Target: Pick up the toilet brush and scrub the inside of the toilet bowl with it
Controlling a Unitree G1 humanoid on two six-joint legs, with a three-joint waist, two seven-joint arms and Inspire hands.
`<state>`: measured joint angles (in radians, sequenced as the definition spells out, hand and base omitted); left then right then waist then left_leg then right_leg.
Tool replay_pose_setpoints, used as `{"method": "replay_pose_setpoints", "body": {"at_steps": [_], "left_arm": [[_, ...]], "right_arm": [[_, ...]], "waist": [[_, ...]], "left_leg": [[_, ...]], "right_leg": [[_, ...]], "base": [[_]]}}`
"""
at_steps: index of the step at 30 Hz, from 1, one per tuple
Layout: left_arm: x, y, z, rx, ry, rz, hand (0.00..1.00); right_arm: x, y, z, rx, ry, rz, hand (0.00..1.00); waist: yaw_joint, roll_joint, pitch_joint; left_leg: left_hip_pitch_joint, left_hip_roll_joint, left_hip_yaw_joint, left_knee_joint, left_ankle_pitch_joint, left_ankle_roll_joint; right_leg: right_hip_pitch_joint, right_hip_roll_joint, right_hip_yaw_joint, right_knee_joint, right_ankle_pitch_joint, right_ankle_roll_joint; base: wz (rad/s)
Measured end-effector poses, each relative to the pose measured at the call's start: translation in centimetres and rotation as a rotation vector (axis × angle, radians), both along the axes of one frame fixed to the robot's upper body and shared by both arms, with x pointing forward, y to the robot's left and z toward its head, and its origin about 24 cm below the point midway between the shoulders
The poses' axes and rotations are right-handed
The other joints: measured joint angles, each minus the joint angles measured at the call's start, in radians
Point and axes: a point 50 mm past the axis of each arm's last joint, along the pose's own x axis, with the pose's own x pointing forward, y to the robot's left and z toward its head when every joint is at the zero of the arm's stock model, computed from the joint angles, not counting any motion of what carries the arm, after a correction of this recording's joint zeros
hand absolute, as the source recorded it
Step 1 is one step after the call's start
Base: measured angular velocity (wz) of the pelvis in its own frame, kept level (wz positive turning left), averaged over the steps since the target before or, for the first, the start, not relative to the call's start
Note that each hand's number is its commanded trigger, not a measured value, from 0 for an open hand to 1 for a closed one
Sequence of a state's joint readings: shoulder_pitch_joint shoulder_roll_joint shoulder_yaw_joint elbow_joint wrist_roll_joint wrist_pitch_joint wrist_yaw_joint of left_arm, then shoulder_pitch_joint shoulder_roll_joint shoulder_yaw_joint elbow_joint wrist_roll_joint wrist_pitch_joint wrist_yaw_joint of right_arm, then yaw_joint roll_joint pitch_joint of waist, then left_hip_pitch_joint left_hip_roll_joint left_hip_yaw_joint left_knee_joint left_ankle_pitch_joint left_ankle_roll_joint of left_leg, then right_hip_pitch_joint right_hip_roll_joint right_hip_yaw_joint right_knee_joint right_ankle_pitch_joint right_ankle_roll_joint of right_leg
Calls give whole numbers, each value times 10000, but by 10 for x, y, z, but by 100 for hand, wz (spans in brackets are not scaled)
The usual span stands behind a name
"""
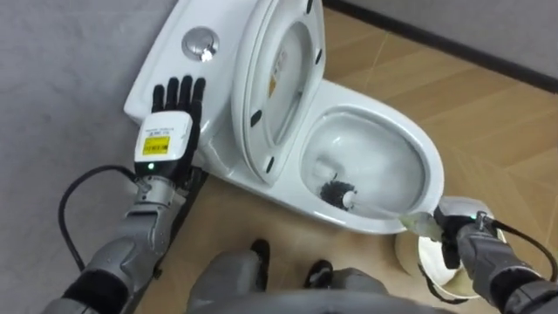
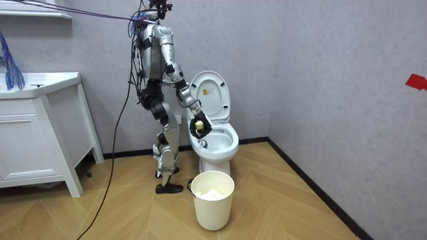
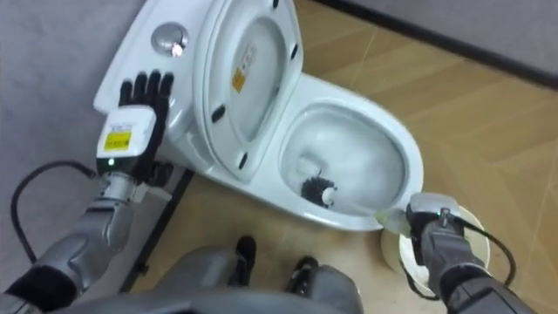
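A white toilet stands open, its seat and lid raised against the tank. The dark head of the toilet brush sits low in the bowl, near the front wall. Its pale handle runs right over the rim to my right hand, which is shut on it beside the bowl. My left hand is open, its straight fingers held over the top of the tank. In the room view I stand bent slightly beside the toilet, my right hand over the bowl.
A white bucket stands on the wood floor in front of the toilet, partly under my right arm. A round flush button tops the tank. A white cabinet stands by the grey wall at the room view's left.
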<state>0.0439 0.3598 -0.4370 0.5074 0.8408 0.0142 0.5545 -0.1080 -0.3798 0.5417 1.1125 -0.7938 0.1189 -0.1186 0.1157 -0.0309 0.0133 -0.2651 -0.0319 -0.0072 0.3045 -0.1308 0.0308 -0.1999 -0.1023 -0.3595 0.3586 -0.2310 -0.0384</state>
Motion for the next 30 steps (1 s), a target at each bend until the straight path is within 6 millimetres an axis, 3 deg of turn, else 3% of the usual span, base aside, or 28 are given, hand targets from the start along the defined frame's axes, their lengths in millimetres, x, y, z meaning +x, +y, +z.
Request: {"method": "replay_pose_setpoints", "body": {"at_steps": [9,12,15,20,30], "left_arm": [[-28,6,-7,-180,840,583,0],[-43,13,-11,-2,1205,783,0],[-57,17,-13,214,1458,948,0],[-63,17,-16,46,1689,1396,0],[-62,17,-1,-267,1299,1687,0]], "right_arm": [[-46,7,-15,600,710,-856,100],[-58,8,-17,714,932,-1066,100],[-66,10,-19,854,1092,-1451,100],[-69,8,-20,935,1477,-1735,100],[-72,4,-20,999,1811,-2175,100]], "waist": [[6,-40,-106],[12,27,-180],[14,55,-198],[156,144,-118],[518,171,-111]], "left_leg": [[1371,19,-25,-499,-59,-21],[1640,26,-44,-500,-176,-81],[1797,25,-106,-500,-181,-88],[2131,1,-428,-541,-189,-102],[2227,-159,-1147,-638,-186,-181]], "right_leg": [[1569,224,-6,-1034,90,108],[1939,346,-21,-1375,145,107],[2134,327,-78,-1400,107,102],[2520,324,-236,-1483,45,125],[2761,260,-826,-1390,-142,142]], "base": [[0],[0],[2],[12],[18]]}}
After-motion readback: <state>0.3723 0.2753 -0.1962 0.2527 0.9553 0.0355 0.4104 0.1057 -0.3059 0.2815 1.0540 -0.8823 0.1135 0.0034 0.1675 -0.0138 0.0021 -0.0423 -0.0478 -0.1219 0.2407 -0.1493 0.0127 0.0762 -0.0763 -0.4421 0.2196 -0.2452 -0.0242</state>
